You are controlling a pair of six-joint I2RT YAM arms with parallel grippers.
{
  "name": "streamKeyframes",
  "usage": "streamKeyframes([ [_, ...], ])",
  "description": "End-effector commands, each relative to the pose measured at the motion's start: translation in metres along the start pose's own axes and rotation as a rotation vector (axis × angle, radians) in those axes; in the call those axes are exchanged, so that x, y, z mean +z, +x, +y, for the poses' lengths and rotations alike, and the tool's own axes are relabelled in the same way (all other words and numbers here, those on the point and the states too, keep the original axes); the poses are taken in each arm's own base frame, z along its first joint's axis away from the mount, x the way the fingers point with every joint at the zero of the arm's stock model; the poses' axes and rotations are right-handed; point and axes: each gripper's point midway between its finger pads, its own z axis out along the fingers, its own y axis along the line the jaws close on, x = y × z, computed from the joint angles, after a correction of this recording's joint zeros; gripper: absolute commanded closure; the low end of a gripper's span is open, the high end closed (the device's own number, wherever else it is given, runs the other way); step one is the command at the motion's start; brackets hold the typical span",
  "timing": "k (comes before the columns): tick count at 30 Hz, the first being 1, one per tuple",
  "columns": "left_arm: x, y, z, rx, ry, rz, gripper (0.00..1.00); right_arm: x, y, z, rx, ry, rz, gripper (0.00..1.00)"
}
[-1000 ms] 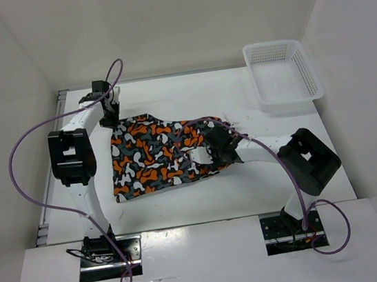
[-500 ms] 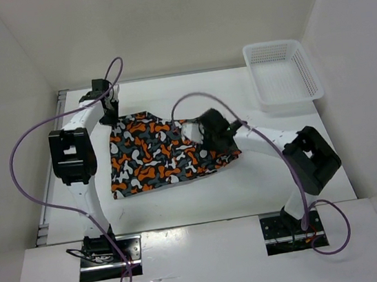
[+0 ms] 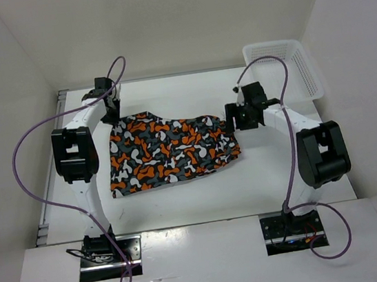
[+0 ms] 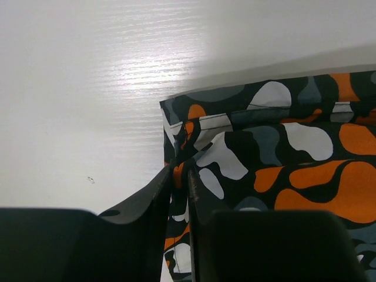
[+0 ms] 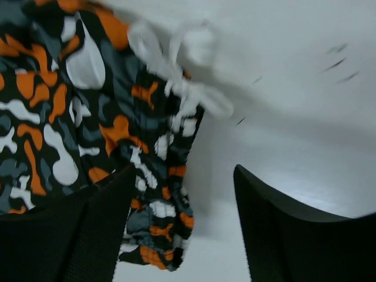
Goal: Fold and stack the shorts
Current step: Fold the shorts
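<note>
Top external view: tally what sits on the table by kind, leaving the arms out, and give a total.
Camouflage-print shorts: 1
White mesh basket: 1
Total: 2

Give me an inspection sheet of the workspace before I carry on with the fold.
Surface: white table, a few faint scuffs in the right wrist view.
Job's things: shorts lying flat mid-table, white drawstring at the right edge.
Clutter: white mesh basket at the far right corner, nothing seen in it.
Grippers: left gripper narrow on the shorts' far left corner; right gripper open beside the right edge, holding nothing.
Cables: a purple cable loops off each arm; the right one crosses the basket in the top view.
Surroundings: plain white walls.
</note>
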Motion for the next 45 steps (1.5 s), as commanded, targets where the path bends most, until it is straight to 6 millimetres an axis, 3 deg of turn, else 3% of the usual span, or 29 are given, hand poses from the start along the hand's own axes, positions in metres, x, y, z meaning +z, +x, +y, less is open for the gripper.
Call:
streamKeyframes([
  [1, -0.009, -0.015, 0.002, 0.007, -0.023, -0.031, 0.75, 0.004, 0.031, 0.028, 0.158, -0.116, 0.112, 0.25],
  [9, -0.005, -0.01, 0.001, 0.009, -0.021, -0.013, 0.72, 0.023, 0.072, 0.016, 0.247, -0.093, 0.226, 0.22],
  [12, -0.004, -0.006, 0.001, 0.01, -0.021, -0.004, 0.71, 0.034, 0.087, 0.015, 0.222, -0.045, 0.259, 0.3],
  [16, -0.006, -0.005, 0.001, 0.01, -0.021, -0.004, 0.7, 0.046, 0.09, 0.021, 0.18, -0.016, 0.275, 0.35],
  [19, -0.006, -0.005, 0.001, 0.01, -0.021, -0.004, 0.7, 0.048, 0.092, 0.016, 0.187, 0.016, 0.278, 0.52],
  [20, -0.006, -0.005, 0.001, 0.01, -0.021, -0.004, 0.7, 0.049, 0.092, 0.012, 0.184, 0.035, 0.273, 0.67],
  [21, -0.006, -0.005, 0.001, 0.01, -0.021, -0.004, 0.7, 0.049, 0.092, 0.013, 0.195, 0.037, 0.273, 0.73],
  [23, -0.006, -0.005, 0.003, 0.01, -0.03, -0.003, 0.7, 0.05, 0.089, 0.013, 0.194, 0.034, 0.263, 0.87],
  [25, -0.008, -0.009, 0.007, 0.009, -0.049, -0.013, 0.68, 0.049, 0.08, 0.014, 0.169, 0.023, 0.234, 0.95],
  [26, -0.008, -0.009, 0.007, 0.009, -0.049, -0.013, 0.64, 0.046, 0.067, 0.017, 0.152, 0.014, 0.203, 1.0],
  [29, -0.014, -0.016, 0.006, 0.008, -0.04, -0.021, 0.52, 0.036, 0.025, 0.01, 0.038, 0.048, 0.092, 1.0],
  [31, -0.02, -0.021, 0.003, 0.006, -0.015, -0.035, 0.46, 0.028, 0.011, 0.0, 0.013, 0.066, 0.058, 1.0],
  [32, -0.027, -0.026, 0.004, 0.004, -0.016, -0.051, 0.43, 0.026, 0.009, -0.006, -0.009, 0.073, 0.06, 1.0],
  [34, -0.041, -0.03, 0.001, 0.003, 0.01, -0.072, 0.35, 0.016, 0.002, 0.002, -0.045, 0.032, 0.04, 1.0],
  [36, -0.056, -0.028, -0.003, 0.004, 0.039, -0.077, 0.34, 0.009, 0.004, 0.006, -0.055, 0.008, 0.035, 1.0],
  [39, -0.06, 0.01, -0.017, 0.012, 0.117, 0.014, 0.31, -0.002, 0.0, 0.005, -0.099, 0.016, 0.018, 1.0],
  [42, -0.049, 0.072, -0.027, 0.019, 0.153, 0.176, 0.31, -0.02, -0.014, -0.006, -0.149, 0.072, -0.016, 1.0],
  [45, -0.047, 0.098, -0.042, 0.013, 0.231, 0.234, 0.31, -0.034, -0.031, -0.019, -0.163, 0.127, -0.042, 1.0],
])
